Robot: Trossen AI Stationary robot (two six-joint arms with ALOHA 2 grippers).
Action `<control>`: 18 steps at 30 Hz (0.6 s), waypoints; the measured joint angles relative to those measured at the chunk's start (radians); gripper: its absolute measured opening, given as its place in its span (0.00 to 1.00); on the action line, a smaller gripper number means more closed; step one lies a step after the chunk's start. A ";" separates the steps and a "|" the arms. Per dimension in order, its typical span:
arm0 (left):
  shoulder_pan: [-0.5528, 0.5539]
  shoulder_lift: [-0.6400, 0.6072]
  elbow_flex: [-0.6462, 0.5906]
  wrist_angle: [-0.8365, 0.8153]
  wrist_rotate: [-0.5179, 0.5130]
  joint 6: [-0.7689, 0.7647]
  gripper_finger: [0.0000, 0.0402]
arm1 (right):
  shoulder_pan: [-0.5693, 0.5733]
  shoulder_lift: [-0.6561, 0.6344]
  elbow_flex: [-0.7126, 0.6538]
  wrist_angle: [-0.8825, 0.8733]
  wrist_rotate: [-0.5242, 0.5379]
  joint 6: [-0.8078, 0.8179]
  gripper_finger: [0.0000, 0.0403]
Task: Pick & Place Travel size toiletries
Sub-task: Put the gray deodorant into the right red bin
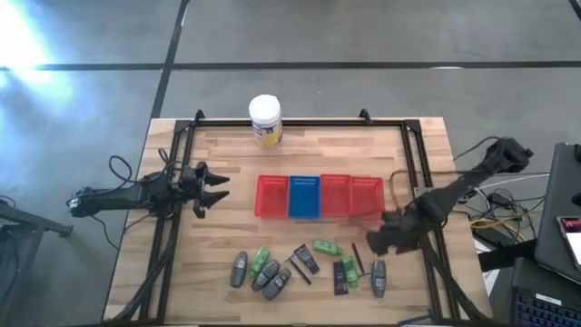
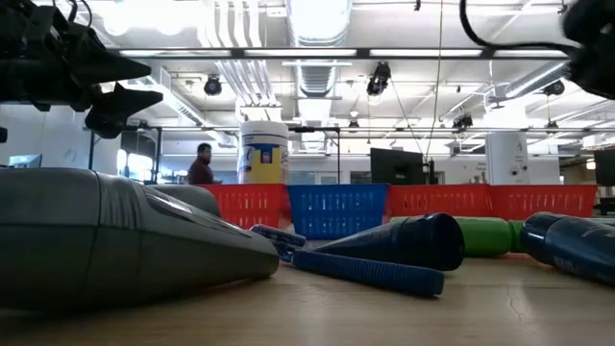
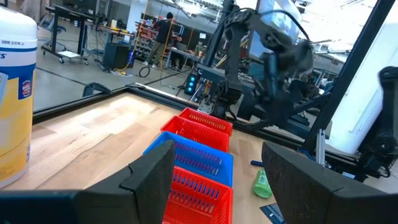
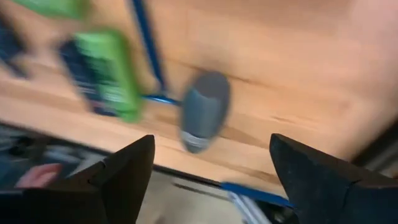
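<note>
On a wooden table (image 1: 218,245), travel toiletries (image 1: 309,265) lie loose along the front edge — the right gripper (image 1: 386,238) hovers above them, fingers wide and empty, likely to pick one; the left gripper (image 1: 214,189) waits open near the left edge.

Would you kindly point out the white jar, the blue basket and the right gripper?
white jar (image 1: 265,121): high view, its lid.
blue basket (image 1: 304,197): high view, its inside floor.
right gripper (image 1: 374,242): high view, between its fingertips.
</note>
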 joint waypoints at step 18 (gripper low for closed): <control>0.000 0.000 0.000 0.000 0.000 0.000 0.62 | 0.088 0.353 0.023 0.244 -0.060 0.071 0.89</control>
